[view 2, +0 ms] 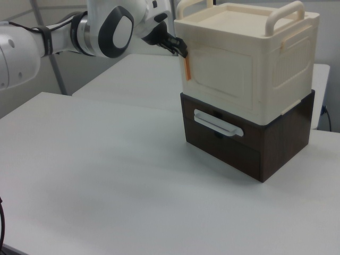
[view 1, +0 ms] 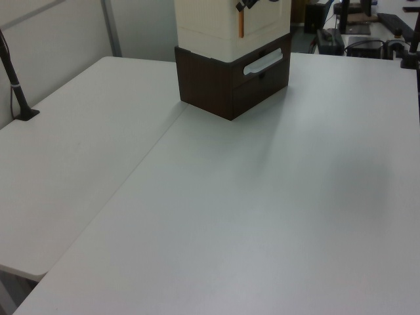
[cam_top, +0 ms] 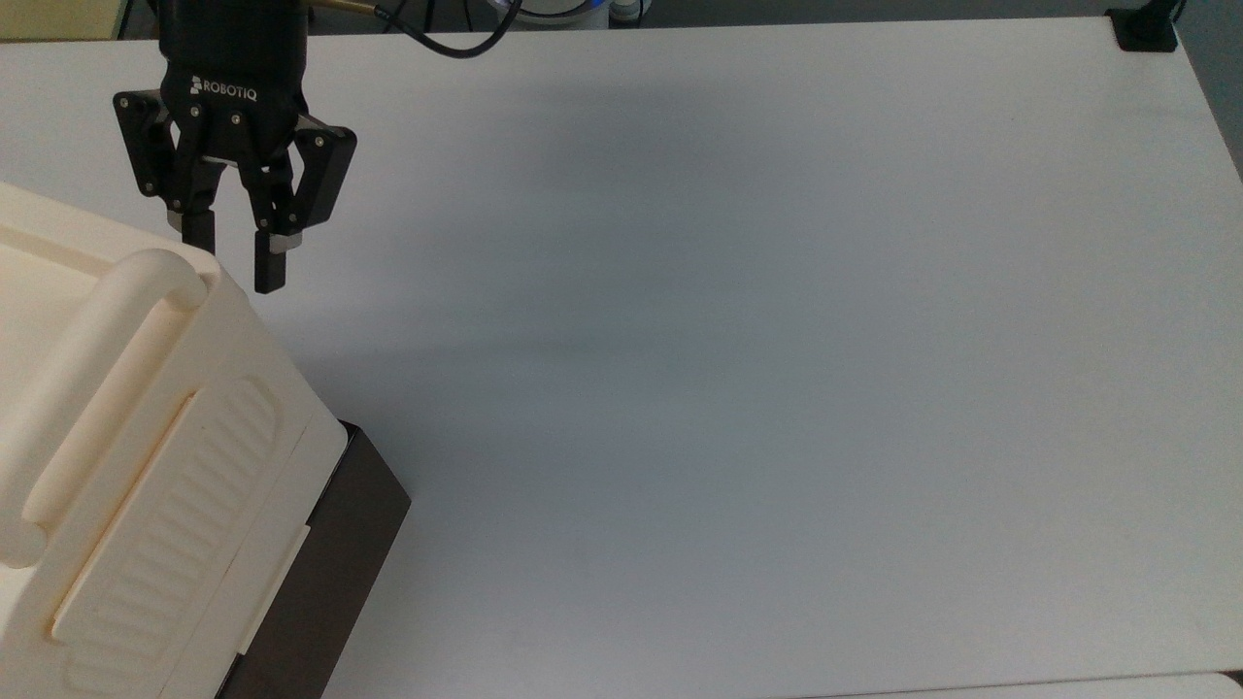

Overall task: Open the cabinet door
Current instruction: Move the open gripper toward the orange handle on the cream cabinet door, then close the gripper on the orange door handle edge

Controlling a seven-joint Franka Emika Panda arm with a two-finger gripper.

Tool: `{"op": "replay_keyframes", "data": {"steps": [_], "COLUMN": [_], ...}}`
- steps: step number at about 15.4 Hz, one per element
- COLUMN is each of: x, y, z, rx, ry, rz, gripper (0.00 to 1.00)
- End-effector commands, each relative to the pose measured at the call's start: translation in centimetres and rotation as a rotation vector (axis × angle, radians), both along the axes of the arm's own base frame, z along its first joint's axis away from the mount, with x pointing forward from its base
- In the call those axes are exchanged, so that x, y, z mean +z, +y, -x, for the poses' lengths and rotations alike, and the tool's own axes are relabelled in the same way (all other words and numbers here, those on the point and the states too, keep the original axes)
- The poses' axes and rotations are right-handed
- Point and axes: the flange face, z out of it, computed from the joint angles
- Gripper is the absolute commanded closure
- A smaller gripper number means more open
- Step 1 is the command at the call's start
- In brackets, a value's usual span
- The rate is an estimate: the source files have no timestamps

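Cream boxy plastic cabinet (cam_top: 146,456) with a thick bar handle and dark brown base sits at the top view's lower left on the white worktop (cam_top: 738,320). Black two-finger gripper (cam_top: 233,254) hangs at its upper corner, fingers (cam_top: 270,267) parted with a small gap, holding nothing. In the right view the gripper (view 2: 179,49) sits at the left edge of the flat cream cabinet door (view 2: 223,71), by an orange tab (view 2: 187,68); door is closed.

A black two-finger gripper (cam_top: 233,260) marked ROBOTIQ in white, studded with small silver screws, trails a black cable (cam_top: 452,39); white arm (view 2: 64,37) segments carry grey joint caps.
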Motion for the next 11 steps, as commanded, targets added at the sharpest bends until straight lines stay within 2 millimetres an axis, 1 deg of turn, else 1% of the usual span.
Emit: {"op": "replay_keyframes", "data": {"steps": [1, 3, 5, 6, 7, 8, 11], "x": [0.2, 0.4, 0.4, 0.4, 0.0, -0.1, -0.5], "y": [-0.5, -0.6, -0.6, -0.6, -0.8, -0.9, -0.9], "z": [-0.7, -0.8, -0.8, -0.8, -0.9, -1.0, -1.1], "rx": [-0.024, -0.024, -0.022, -0.021, -0.024, -0.025, -0.022], "ry": [-0.027, -0.047, -0.05, -0.049, -0.044, -0.042, -0.032], "rz": [0.001, 0.004, 0.015, 0.02, 0.021, 0.023, 0.049], "gripper": [0.52, 0.53, 0.69, 0.79, 0.86, 0.89, 0.89]}}
